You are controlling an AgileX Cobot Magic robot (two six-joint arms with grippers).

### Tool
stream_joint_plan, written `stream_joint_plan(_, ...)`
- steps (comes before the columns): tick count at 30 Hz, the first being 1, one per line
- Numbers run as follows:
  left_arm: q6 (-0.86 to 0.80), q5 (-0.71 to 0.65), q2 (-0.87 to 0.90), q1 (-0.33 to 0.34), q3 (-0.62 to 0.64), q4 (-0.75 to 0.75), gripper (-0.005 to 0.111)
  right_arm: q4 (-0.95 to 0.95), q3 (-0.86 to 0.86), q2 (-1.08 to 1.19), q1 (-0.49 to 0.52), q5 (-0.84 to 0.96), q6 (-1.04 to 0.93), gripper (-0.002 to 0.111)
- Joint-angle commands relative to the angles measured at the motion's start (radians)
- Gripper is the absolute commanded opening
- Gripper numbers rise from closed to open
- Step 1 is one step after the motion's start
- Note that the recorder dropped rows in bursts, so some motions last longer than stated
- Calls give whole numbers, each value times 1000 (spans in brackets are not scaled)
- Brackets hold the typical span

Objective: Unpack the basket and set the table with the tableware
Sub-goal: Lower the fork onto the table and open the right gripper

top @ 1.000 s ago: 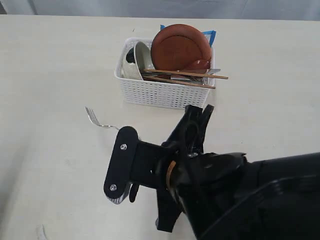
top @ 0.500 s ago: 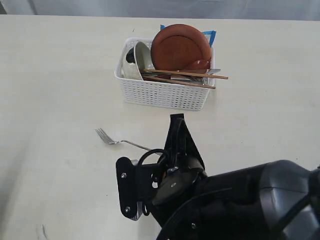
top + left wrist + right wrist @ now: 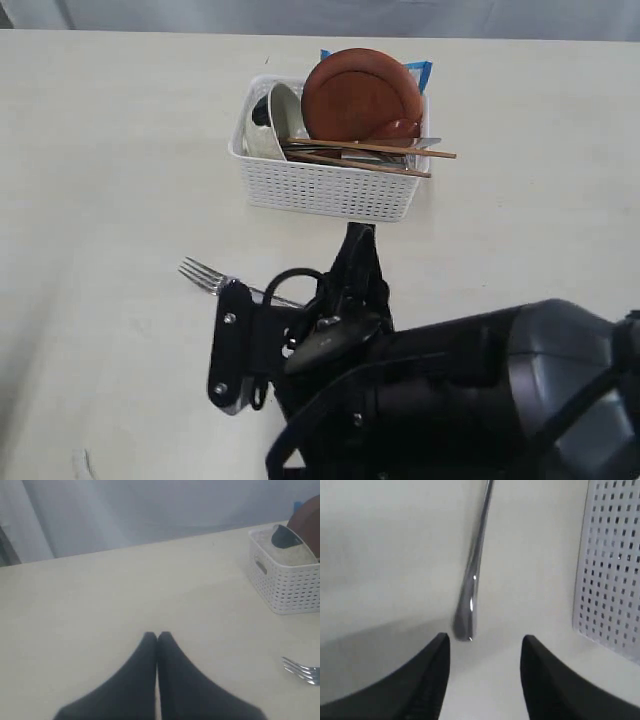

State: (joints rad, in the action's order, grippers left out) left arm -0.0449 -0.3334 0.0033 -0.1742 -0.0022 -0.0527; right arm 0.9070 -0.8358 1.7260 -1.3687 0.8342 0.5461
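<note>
The right gripper stands with its jaws parted and nothing between them. The rounded end of the fork lies flat on the table just beyond the fingertips, apparently clear of both. The nearest risk is there: if the gripper drags sideways or dips before it lifts, one finger could catch the handle and spin or skate the fork across the smooth top, spoiling its placement. A straight rise looks like the safer exit. Close to one side in the right wrist view is the perforated wall of the basket, so a swing toward it could nudge the light plastic and shift its contents. The exterior view shows why that matters. The reddish-brown plate stands on edge, leaning at the back. The cream bowl is tipped on its side, and the chopsticks lie across the top with their ends past the rim. A knock, or a careless pull on one piece, could send the sticks rolling off or drop the plate onto what lies beneath. The arm's bulk hides the fork's handle from the exterior view, so contact there would be hard to spot. The left gripper is pressed shut on nothing, high over bare table and well apart from the fork, so it poses little threat unless it sweeps across.
</note>
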Motion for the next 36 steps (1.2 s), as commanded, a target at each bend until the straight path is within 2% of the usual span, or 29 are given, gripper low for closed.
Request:
stream_joint_plan(1,0,4,-3,2,2,1,0,-206,-127,-47,45,-123,-29,43)
stream_joint_plan(2,0,4,-3,2,2,1,0,-296,-156,-48,69,-155,-73,43)
stream_joint_plan(3,0,4,-3,2,2,1,0,-523,-228,-45,133,-183,-222,38)
stream_joint_plan(4,0,4,-3,2,2,1,0,-624,-261,-36,161,-185,-299,35)
stream_joint_plan(5,0,4,-3,2,2,1,0,-868,-324,-10,238,-157,-477,34)
stream_joint_plan(6,0,4,-3,2,2,1,0,-1044,-376,27,310,-93,-601,37)
stream_joint_plan(8,0,4,-3,2,2,1,0,-1145,-439,103,395,1,-712,46)
stream_joint_plan(18,0,4,-3,2,2,1,0,-950,-468,293,410,-86,-783,48)
stream_joint_plan(22,0,4,-3,2,2,1,0,-928,-468,298,410,-155,-781,48)
stream_joint_plan(29,0,4,-3,2,2,1,0,-928,-468,330,410,-164,-778,47)
stream_joint_plan(32,0,4,-3,2,2,1,0,-928,-468,349,410,-164,-769,35)
stream_joint_plan(36,0,4,-3,2,2,1,0,-928,-468,352,410,-164,-767,9)
